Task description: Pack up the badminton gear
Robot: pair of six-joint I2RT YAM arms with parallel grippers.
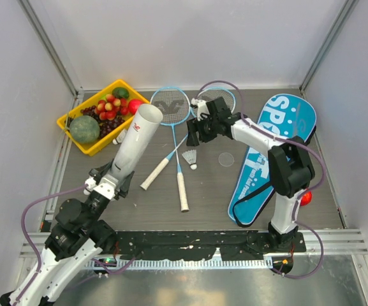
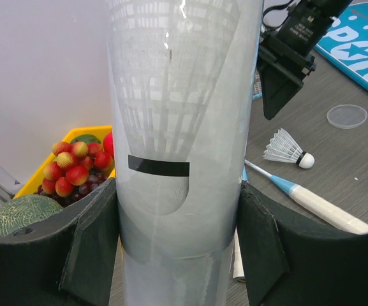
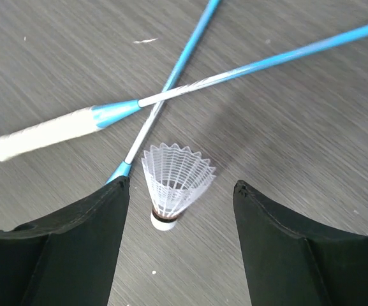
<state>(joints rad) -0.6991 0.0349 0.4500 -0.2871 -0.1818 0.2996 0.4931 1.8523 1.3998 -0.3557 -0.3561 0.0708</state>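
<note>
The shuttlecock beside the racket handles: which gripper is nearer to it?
Right. The right gripper hovers just over the shuttlecock, its open fingers framing it. The left gripper is far off to the left, holding the white tube.

apple (image 1: 307, 198): half behind right arm (image 1: 290, 172) | tube (image 2: 184, 127): ends cut off

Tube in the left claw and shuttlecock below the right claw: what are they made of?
Tube: looks like translucent, slightly glossy plastic; lattice shapes show through its wall. Shuttlecock: white skirt looks like moulded plastic mesh, open ribs visible; rounded base possibly cork.
</note>
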